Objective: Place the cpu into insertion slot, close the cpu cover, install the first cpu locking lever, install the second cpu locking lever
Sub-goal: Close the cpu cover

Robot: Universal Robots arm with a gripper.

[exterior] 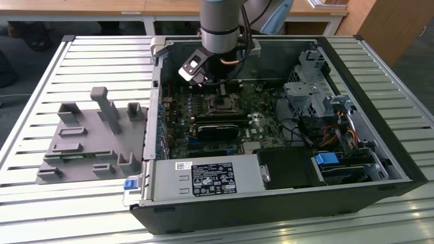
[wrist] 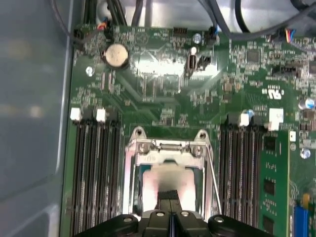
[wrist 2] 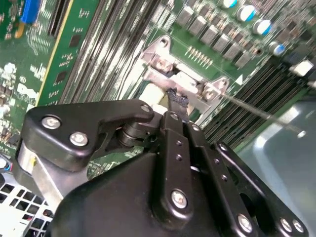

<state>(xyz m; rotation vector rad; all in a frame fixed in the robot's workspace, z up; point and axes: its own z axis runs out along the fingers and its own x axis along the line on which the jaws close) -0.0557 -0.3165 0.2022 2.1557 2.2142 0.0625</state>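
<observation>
The cpu (wrist: 170, 178), a small silver-tan square, lies in the insertion slot (exterior: 222, 104) on the green board. The silver cpu cover (wrist: 168, 147) frames it, with the chip showing through its window. My gripper (wrist: 169, 193) hangs just above the cpu with its black fingers pressed together and nothing visible between them. In the second wrist view the gripper (wrist 2: 174, 94) tip sits close to the cover's hinge end. A thin wire locking lever (wrist: 213, 182) runs along one side of the socket, and in the second wrist view this lever (wrist 2: 261, 114) slants away from it.
Long black memory strips (wrist: 94, 173) flank the socket on both sides. The silver-grey power-supply box (exterior: 203, 178) fills the case's near edge and a drive cage (exterior: 308, 96) stands on the exterior view's right. A grey fixture (exterior: 88, 137) lies outside the case on the left.
</observation>
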